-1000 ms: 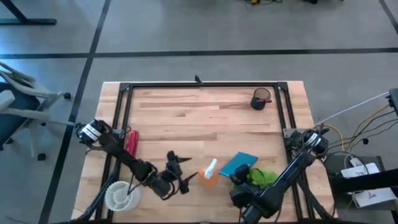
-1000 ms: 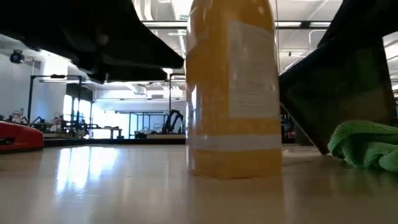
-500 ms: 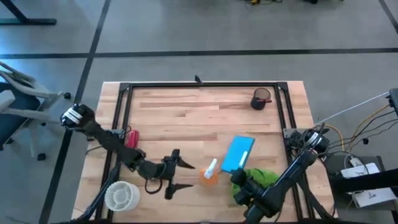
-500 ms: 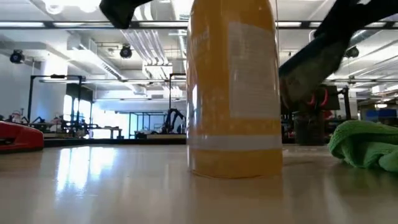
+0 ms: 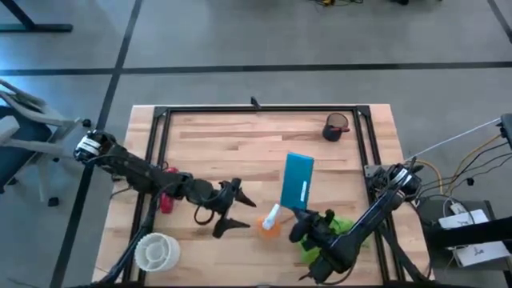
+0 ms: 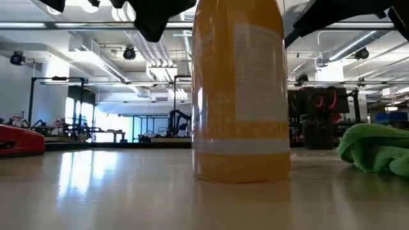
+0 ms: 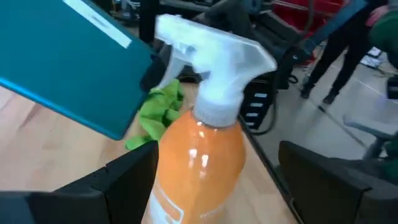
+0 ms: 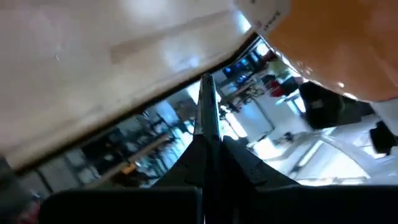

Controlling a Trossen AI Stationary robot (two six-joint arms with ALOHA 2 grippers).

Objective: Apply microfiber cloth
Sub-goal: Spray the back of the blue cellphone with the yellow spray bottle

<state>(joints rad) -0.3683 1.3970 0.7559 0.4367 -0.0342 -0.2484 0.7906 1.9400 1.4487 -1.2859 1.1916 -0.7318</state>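
Two dark robot arms reach in over a pale wooden butcher-block table (image 5: 240,140). Seen from above, the right gripper (image 5: 298,218) has its fingers closed on the lower edge of a teal tablet (image 5: 297,181), holding it up off the table; the right wrist view shows the thin edge pinched between the fingers. The left gripper (image 5: 233,214) has its two fingers spread wide, holding nothing, pointed at an orange spray bottle (image 5: 270,222) with a white trigger head, close to it without touching. The bottle stands upright between the two grippers. Its pale label carries printing too small to read.

A lime-green microfiber cloth (image 5: 337,231) lies crumpled on the table near the front edge, to the right of the bottle, partly under the right arm. A red object (image 5: 166,195) lies by the left arm, a white ribbed cup (image 5: 157,251) sits at the front left, and a dark mug (image 5: 335,127) stands at the far right corner. A black metal frame borders the tabletop. Beyond lies grey floor and a workshop with ceiling strip lights.
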